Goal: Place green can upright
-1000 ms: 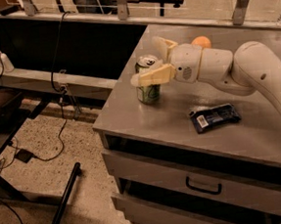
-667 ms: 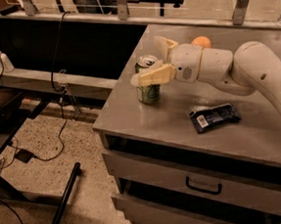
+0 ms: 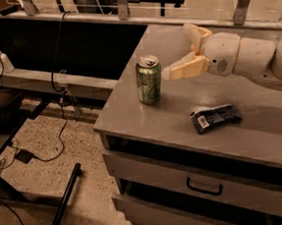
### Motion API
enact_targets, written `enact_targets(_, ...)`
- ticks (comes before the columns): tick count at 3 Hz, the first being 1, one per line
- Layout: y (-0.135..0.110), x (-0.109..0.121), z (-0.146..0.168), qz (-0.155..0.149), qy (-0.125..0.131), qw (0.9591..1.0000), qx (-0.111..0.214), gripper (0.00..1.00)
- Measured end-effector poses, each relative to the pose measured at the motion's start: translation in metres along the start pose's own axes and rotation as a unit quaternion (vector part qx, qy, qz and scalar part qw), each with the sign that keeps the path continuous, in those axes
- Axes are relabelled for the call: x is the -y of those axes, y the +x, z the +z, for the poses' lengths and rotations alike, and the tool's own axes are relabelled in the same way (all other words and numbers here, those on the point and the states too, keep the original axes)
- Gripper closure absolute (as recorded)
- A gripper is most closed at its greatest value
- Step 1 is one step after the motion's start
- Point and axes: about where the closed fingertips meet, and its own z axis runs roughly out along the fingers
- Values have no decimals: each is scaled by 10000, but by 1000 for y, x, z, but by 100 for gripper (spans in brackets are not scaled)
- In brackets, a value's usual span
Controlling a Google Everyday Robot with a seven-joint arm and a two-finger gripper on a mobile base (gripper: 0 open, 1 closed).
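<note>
camera view looks down on a grey cabinet top [image 3: 170, 113] from its front left side, and the green can [image 3: 149, 80] stands upright on it near the front left corner, silver top and pull tab facing up, pale markings showing on its side. the gripper [image 3: 177, 51] hangs just to the right of the can, at the end of a fat white arm [image 3: 254, 57] that reaches in from the right edge. its jaws are spread wide apart and hold nothing. the near finger [image 3: 186, 68] points leftward with its tip right beside the can's upper half, and from where i stand i cannot tell whether it touches the can or stops just short. the far finger [image 3: 194, 35] angles up and back, well clear of the can. the can sits outside the jaws, not between them. to the right and nearer the front edge a dark blue packet [image 3: 215, 118] lies flat on the top, apart from both can and gripper. below the top is a drawer [image 3: 151, 175] with a dark handle [image 3: 204, 188]. off to the left a black cable [image 3: 55, 80] drops from a ledge toward the speckled floor [image 3: 90, 153], and a small white bottle [image 3: 0, 57] stands on a lower shelf against the dark wall
</note>
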Motion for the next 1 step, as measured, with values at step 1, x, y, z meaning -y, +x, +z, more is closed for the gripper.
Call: enact_targets(1,0,0,0,0,0,10000,0,0)
